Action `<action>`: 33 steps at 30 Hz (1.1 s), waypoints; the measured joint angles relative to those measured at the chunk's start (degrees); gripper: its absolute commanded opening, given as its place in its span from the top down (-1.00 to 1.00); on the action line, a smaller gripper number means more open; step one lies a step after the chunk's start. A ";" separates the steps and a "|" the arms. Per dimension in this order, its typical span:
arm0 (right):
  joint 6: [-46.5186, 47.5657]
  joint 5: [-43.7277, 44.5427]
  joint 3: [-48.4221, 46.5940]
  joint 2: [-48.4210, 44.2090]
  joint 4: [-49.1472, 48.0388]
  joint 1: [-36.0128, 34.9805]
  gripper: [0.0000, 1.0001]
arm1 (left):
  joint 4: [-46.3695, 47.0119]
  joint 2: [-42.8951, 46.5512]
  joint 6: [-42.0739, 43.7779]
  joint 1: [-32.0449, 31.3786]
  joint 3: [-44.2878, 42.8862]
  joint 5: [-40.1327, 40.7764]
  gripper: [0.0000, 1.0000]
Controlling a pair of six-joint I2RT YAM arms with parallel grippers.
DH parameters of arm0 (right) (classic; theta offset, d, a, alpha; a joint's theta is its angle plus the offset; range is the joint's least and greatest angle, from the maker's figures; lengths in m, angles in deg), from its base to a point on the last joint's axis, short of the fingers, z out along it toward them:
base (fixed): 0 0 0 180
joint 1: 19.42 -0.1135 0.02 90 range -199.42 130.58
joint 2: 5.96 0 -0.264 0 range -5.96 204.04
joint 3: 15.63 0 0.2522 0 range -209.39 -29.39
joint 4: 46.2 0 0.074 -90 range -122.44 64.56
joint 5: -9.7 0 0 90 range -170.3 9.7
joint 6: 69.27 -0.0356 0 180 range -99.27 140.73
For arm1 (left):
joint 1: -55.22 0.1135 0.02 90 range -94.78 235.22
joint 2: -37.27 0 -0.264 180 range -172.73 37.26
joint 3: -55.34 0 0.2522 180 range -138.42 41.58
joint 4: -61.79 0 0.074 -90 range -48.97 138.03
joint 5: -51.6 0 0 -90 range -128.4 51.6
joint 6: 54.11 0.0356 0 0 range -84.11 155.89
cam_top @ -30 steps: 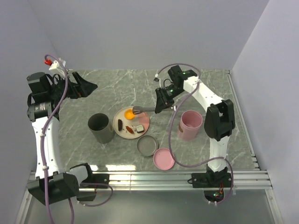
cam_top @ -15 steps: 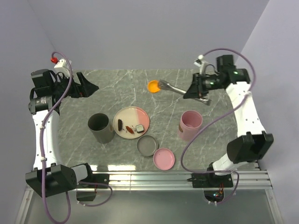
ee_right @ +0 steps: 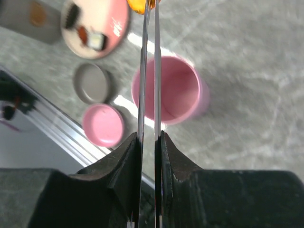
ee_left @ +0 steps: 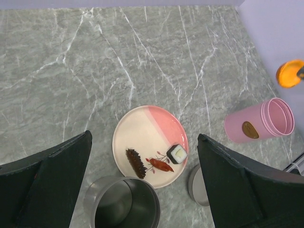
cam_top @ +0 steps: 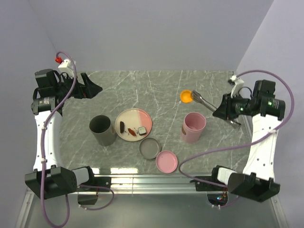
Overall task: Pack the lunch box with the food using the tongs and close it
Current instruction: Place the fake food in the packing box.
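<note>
My right gripper [cam_top: 223,110] is shut on the thin silver tongs [cam_top: 205,101], fingers [ee_right: 127,159] pressing both arms [ee_right: 148,71] together. The tong tips pinch the round orange food piece [cam_top: 186,96], held in the air behind the open pink lunch box tub [cam_top: 194,127]. In the right wrist view the orange piece [ee_right: 139,4] shows beyond the tub's rim [ee_right: 171,90]. On the plate [cam_top: 142,118] lie a dark brown piece [ee_left: 135,163], a red piece [ee_left: 161,165] and a small square piece [ee_left: 177,153]. My left gripper [cam_top: 93,88] hovers open at the back left, holding nothing.
A grey tub [cam_top: 102,130] stands left of the plate. A grey lid [cam_top: 150,148] and a pink lid [cam_top: 166,161] lie near the front rail [cam_top: 152,180]. Walls close in the table at the back and on both sides.
The right arm lifted the orange piece off the plate in the tongs and swung it back and to the right, ending behind the pink tub. The left arm barely moved.
</note>
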 measured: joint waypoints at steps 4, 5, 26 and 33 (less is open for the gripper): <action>2.36 5.66 5.84 -6.01 0.85 0.52 1.00 | 0.87 -0.22 0.00 -0.07 0.00 -0.02 -0.99; 2.69 7.13 7.08 -7.39 1.22 0.57 1.00 | 1.05 -0.33 -0.02 -0.11 0.00 -0.04 -0.99; 1.29 20.06 12.85 -19.63 2.40 0.98 1.00 | 4.57 -0.74 -1.27 -0.15 1.95 -0.55 -0.99; 0.63 20.06 15.45 -20.81 2.49 -0.31 0.70 | 5.14 -0.74 -1.99 -0.15 1.95 -1.18 -0.99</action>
